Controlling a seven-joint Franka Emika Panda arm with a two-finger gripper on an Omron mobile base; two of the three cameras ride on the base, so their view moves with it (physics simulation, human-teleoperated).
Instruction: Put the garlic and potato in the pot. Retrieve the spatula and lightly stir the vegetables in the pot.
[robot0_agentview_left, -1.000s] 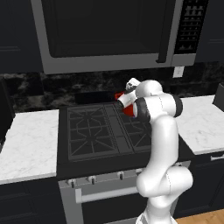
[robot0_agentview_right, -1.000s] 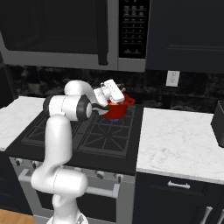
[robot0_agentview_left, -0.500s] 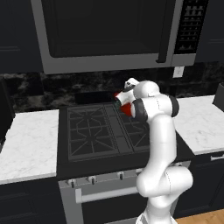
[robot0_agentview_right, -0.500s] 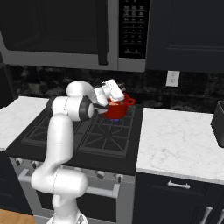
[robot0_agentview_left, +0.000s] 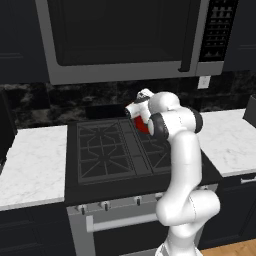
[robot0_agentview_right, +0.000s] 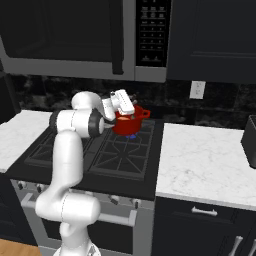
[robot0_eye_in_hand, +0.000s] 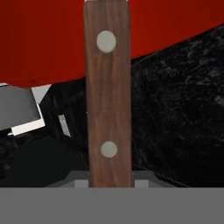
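Note:
The red pot (robot0_agentview_right: 128, 123) stands on the stove's back right burner, and part of it shows behind my arm (robot0_agentview_left: 142, 126). My gripper (robot0_agentview_right: 132, 107) hovers just above the pot's rim, its white hand tilted (robot0_agentview_left: 136, 106). In the hand view a brown wooden spatula handle (robot0_eye_in_hand: 107, 96) with two metal rivets rises from between my fingers, so the gripper is shut on the spatula. The pot's red wall (robot0_eye_in_hand: 43, 39) lies right behind the handle. The spatula's blade is out of sight. The garlic and potato are hidden.
A black gas stove (robot0_agentview_left: 115, 150) sits between white marble counters (robot0_agentview_left: 30, 165) (robot0_agentview_right: 205, 165). A microwave (robot0_agentview_left: 125, 35) hangs low above the stove. A dark appliance (robot0_agentview_right: 250, 140) stands at the right counter's far edge.
The hand has edged slightly sideways above the pot with the spatula still in its grip. The pot has shifted slightly to the left.

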